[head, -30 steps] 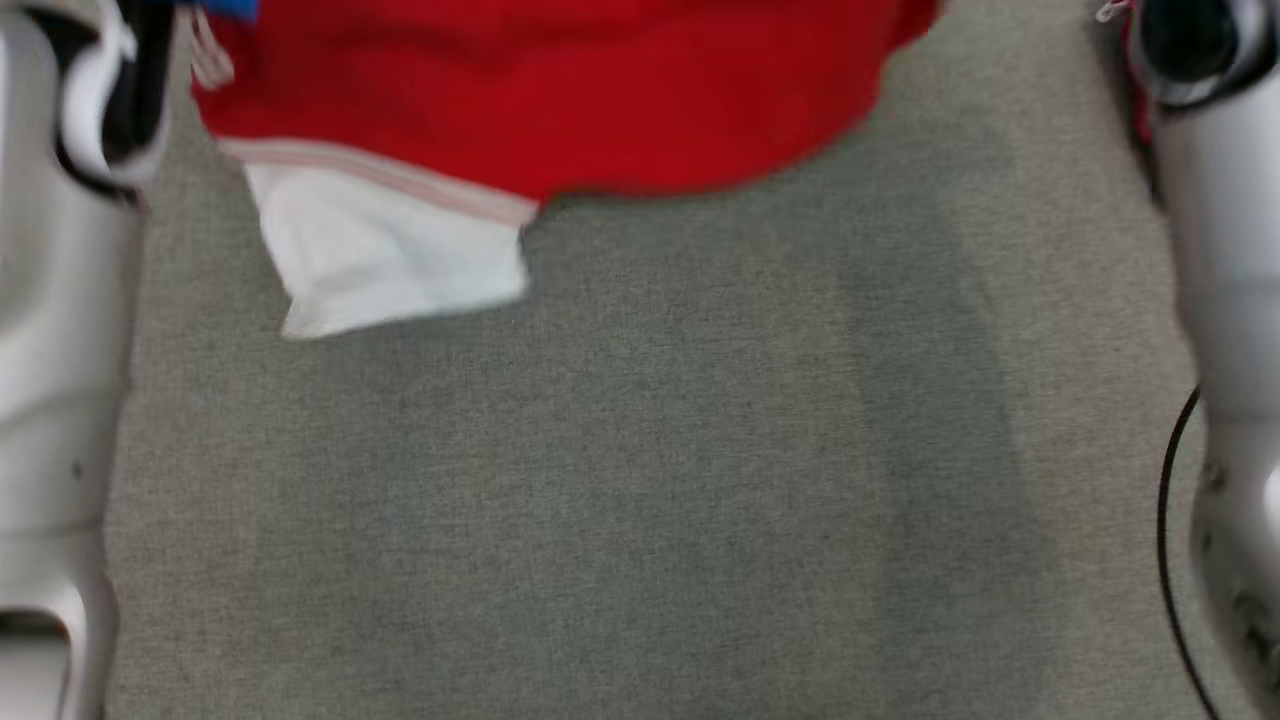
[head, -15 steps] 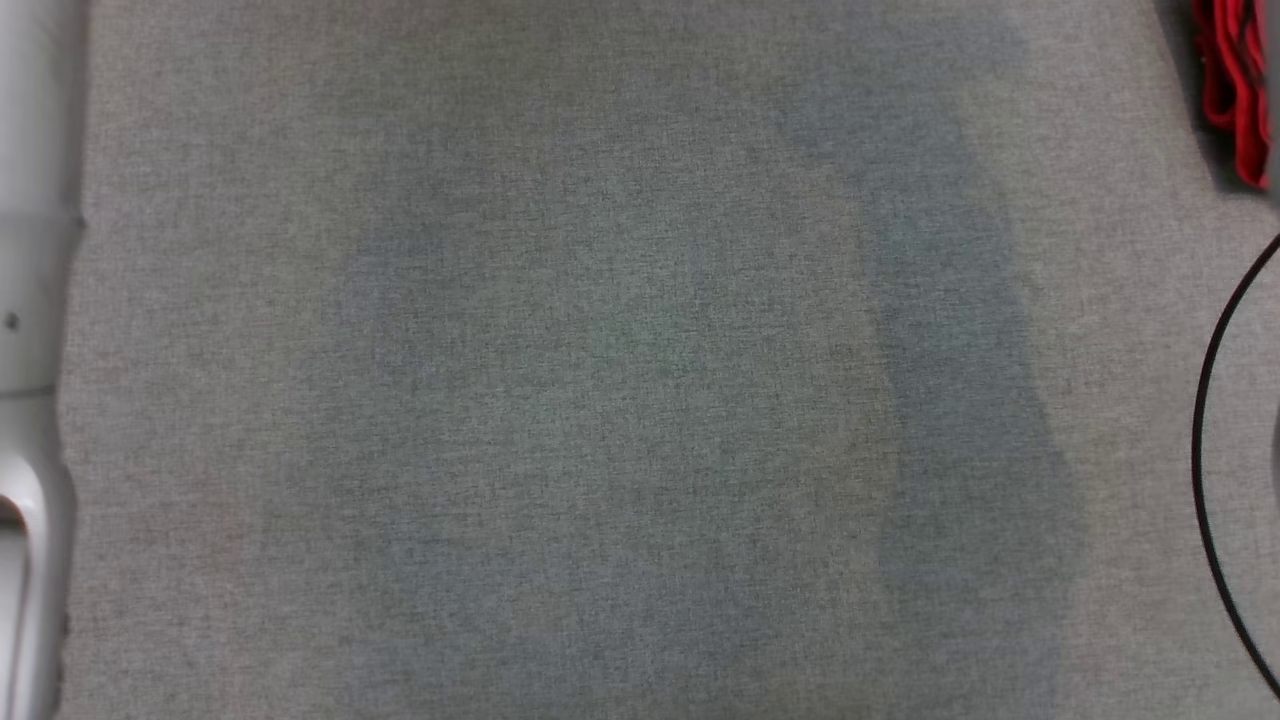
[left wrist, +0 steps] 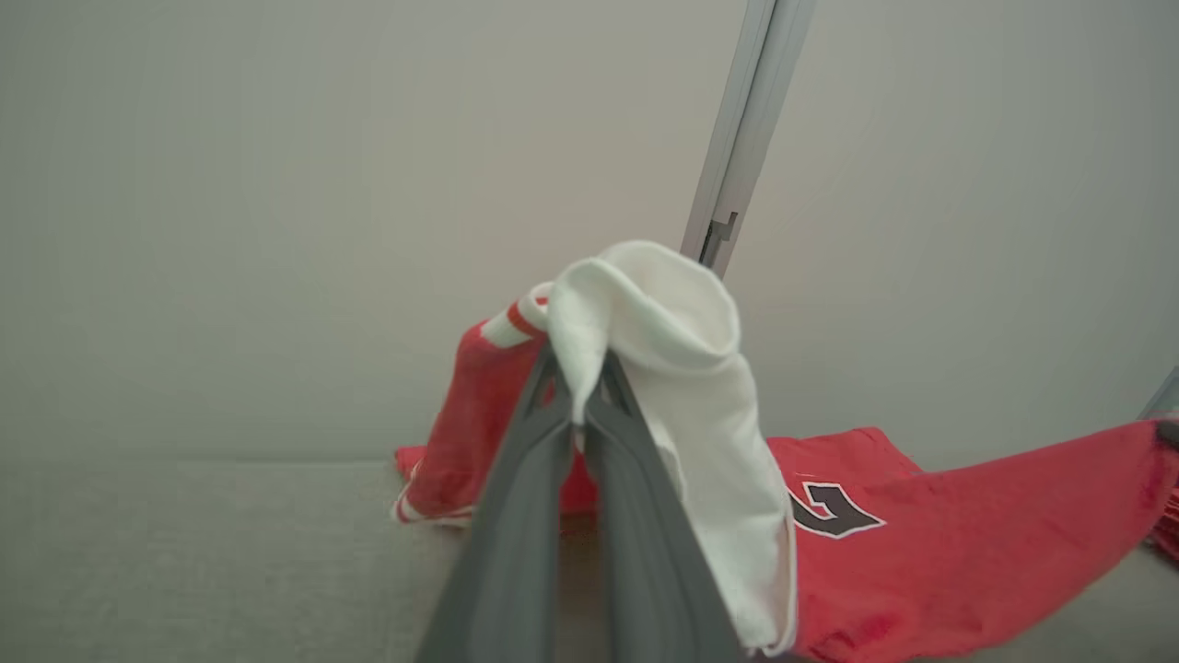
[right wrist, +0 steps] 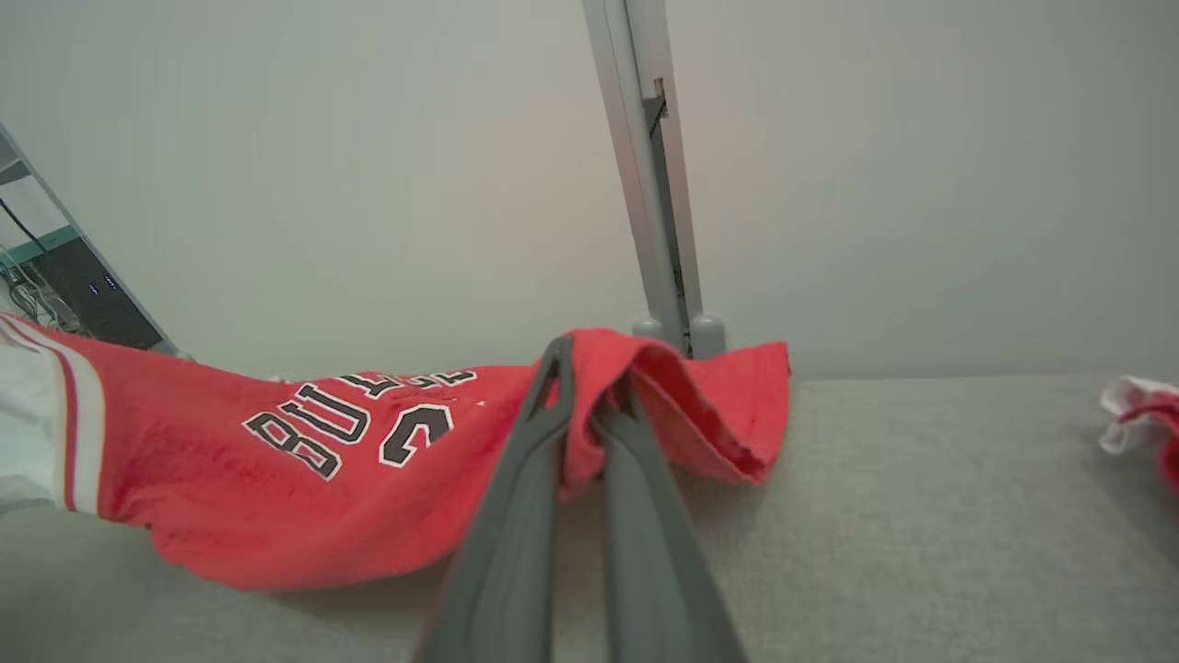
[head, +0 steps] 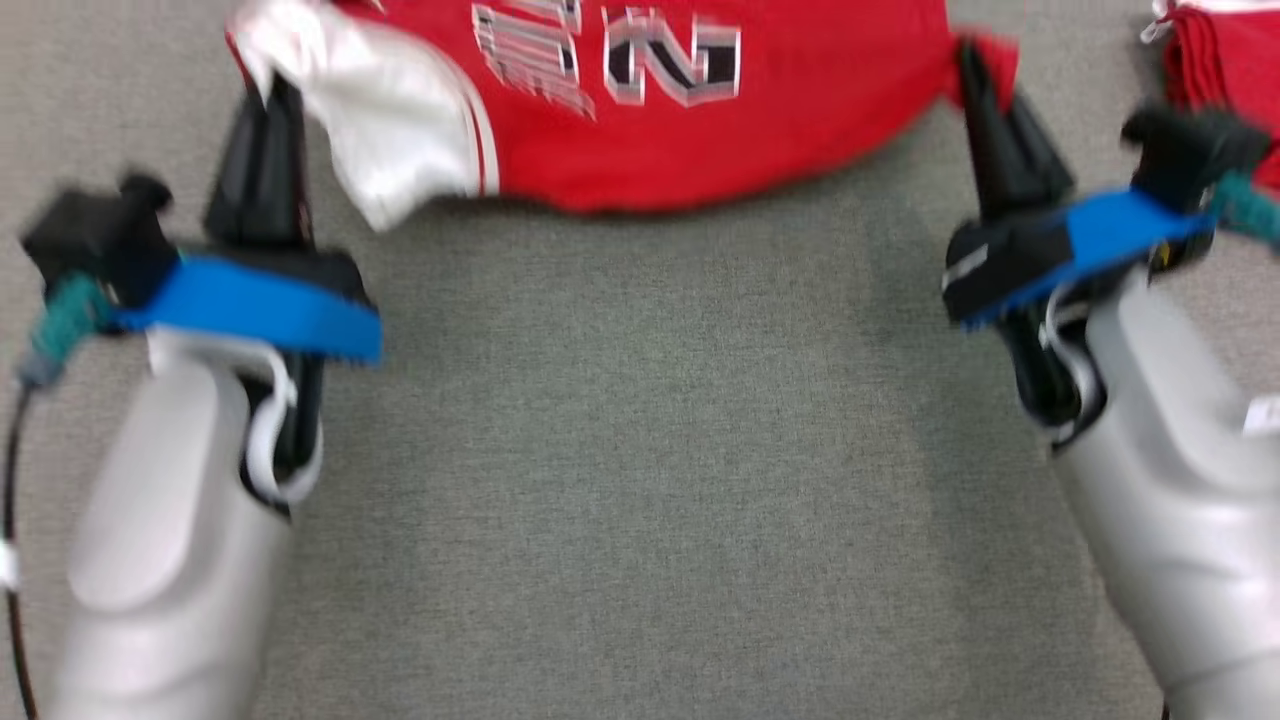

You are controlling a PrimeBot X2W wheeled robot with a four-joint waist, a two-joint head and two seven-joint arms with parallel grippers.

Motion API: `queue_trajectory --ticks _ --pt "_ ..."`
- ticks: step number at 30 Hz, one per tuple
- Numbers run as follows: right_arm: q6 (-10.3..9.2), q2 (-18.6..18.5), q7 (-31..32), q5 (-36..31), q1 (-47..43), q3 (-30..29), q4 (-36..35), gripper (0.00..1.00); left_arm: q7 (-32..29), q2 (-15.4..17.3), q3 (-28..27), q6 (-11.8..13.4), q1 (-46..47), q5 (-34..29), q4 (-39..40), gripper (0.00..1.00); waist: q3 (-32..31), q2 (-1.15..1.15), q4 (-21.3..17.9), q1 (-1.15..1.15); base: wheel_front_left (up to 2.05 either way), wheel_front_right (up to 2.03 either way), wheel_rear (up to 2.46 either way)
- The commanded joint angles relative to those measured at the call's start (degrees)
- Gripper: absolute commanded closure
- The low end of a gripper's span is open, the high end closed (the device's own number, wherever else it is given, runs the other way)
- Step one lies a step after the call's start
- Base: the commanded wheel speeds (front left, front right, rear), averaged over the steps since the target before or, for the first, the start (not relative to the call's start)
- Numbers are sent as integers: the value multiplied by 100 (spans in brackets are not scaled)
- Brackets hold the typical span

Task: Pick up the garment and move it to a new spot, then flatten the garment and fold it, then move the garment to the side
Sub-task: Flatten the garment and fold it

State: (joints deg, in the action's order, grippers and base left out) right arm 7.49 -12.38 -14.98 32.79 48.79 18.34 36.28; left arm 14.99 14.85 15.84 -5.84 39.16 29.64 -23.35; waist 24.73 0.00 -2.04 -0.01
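In the head view, two pale forearms rise from the lower corners and lean slightly inward, a blue strap (head: 250,310) across each wrist. The left gripper (head: 272,95) and right gripper (head: 972,62) point away from the robot, well apart, above the grey fabric surface (head: 650,450). The garment (head: 700,140) hangs stretched between them with its printed numerals up, though this picture is blurred.

The wrist views add the grips. The left gripper (left wrist: 576,405) has its fingers pressed together on the white sleeve (left wrist: 682,387), which flops over the tips and hangs down to the right. Beyond it the red body sags toward the surface; whether it touches there is unclear. The right gripper (right wrist: 589,382) pinches a red corner of the garment (right wrist: 276,479), the cloth folded over its tips and the lettering running off to the left.

Farther off, a red bundle (right wrist: 1142,414) lies at the right edge. An upright metal post (right wrist: 645,184) stands against a pale wall (right wrist: 921,184).
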Motion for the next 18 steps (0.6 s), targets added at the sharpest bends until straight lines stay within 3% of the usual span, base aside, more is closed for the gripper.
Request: queue_trajectory --ticks 1,10,18 --pt "1 -31 -25 7 -248 -9 -89 100 25 -25 -54 39 -253 -44 129 100 -114 0 -36 1 0 0 0" --pt "1 -164 -27 265 -2434 -167 -608 100 26 -382 -354 153 -2546 -193 904 100 -896 0 82 1 0 0 0" --pt "1 -284 128 373 -3901 -621 -1186 100 27 -538 -322 185 -3792 -258 1193 100 -1437 0 248 1 0 0 0"
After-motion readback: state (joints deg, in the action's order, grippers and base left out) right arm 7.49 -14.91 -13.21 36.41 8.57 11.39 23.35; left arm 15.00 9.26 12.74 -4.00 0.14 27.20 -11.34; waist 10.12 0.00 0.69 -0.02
